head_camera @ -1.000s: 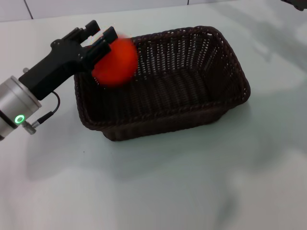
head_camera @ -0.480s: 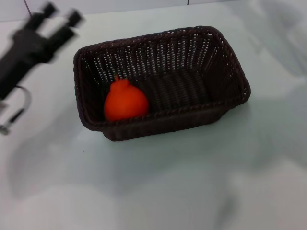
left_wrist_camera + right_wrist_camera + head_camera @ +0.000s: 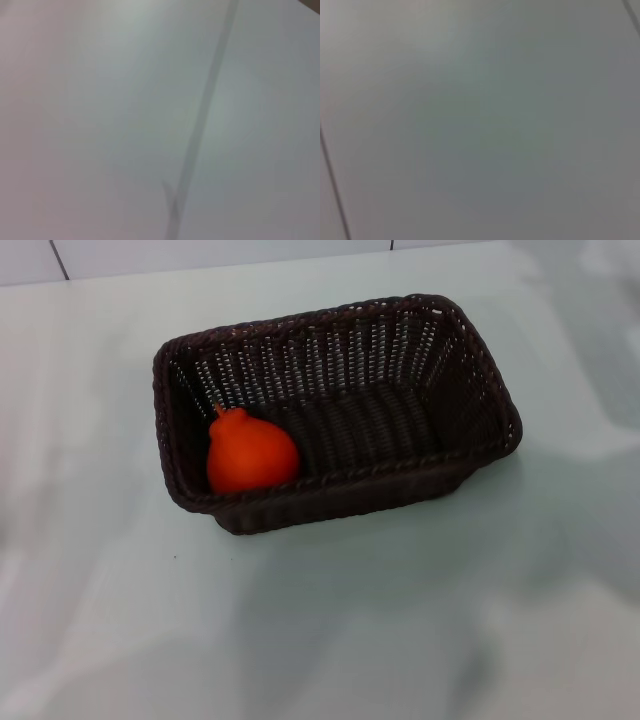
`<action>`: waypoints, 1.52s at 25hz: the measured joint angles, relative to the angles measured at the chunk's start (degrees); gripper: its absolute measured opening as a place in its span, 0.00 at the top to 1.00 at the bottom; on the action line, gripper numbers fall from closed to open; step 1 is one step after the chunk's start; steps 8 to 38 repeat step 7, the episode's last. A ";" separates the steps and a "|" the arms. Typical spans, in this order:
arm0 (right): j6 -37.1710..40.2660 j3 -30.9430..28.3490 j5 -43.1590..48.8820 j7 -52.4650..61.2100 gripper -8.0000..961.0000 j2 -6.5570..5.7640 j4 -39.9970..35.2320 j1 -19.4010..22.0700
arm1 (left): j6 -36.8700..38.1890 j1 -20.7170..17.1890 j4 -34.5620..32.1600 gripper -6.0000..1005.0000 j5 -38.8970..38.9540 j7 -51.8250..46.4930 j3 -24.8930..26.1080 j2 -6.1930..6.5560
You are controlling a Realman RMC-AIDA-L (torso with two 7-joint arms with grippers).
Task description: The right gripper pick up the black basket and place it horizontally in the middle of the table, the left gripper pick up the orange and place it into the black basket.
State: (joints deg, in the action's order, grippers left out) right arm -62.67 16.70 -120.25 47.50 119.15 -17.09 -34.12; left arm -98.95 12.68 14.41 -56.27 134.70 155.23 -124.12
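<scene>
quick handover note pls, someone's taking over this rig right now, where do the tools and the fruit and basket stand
Left tool: not in any view; its wrist camera shows only a bare pale surface.
Right tool: not in view either.
Black basket: upright on the white table, long side running across the head view, roughly mid-table.
Orange: inside the basket at its left end, resting on the bottom against the near wall, stem pointing up and away. Nothing is touching it.
Done: basket placed, orange in basket.
Left: nothing visible for the task itself; just confirm both arms are parked.
</scene>
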 joint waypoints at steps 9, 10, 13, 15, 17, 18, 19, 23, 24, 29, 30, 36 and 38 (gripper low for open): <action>0.41 -1.58 -0.45 -2.10 0.15 0.03 0.70 -0.15 | -1.22 -2.59 -1.75 0.10 0.61 2.64 5.82 0.01; 0.41 -1.58 -0.45 -2.10 0.15 0.03 0.70 -0.15 | -1.22 -2.59 -1.75 0.10 0.61 2.64 5.82 0.01; 0.41 -1.58 -0.45 -2.10 0.15 0.03 0.70 -0.15 | -1.22 -2.59 -1.75 0.10 0.61 2.64 5.82 0.01; 0.41 -1.58 -0.45 -2.10 0.15 0.03 0.70 -0.15 | -1.22 -2.59 -1.75 0.10 0.61 2.64 5.82 0.01; 0.41 -1.58 -0.45 -2.10 0.15 0.03 0.70 -0.15 | -1.22 -2.59 -1.75 0.10 0.61 2.64 5.82 0.01; 0.41 -1.58 -0.45 -2.10 0.15 0.03 0.70 -0.15 | -1.22 -2.59 -1.75 0.10 0.61 2.64 5.82 0.01; 0.41 -1.58 -0.45 -2.10 0.15 0.03 0.70 -0.15 | -1.22 -2.59 -1.75 0.10 0.61 2.64 5.82 0.01; 0.41 -1.58 -0.45 -2.10 0.15 0.03 0.70 -0.15 | -1.22 -2.59 -1.75 0.10 0.61 2.64 5.82 0.01; 0.41 -1.58 -0.45 -2.10 0.15 0.03 0.70 -0.15 | -1.22 -2.59 -1.75 0.10 0.61 2.64 5.82 0.01; 0.41 -1.58 -0.45 -2.10 0.15 0.03 0.70 -0.15 | -1.22 -2.59 -1.75 0.10 0.61 2.64 5.82 0.01; 0.41 -1.58 -0.45 -2.10 0.15 0.03 0.70 -0.15 | -1.22 -2.59 -1.75 0.10 0.61 2.64 5.82 0.01; 0.41 -1.58 -0.45 -2.10 0.15 0.03 0.70 -0.15 | -1.22 -2.59 -1.75 0.10 0.61 2.64 5.82 0.01; 0.41 -1.58 -0.45 -2.10 0.15 0.03 0.70 -0.15 | -1.22 -2.59 -1.75 0.10 0.61 2.64 5.82 0.01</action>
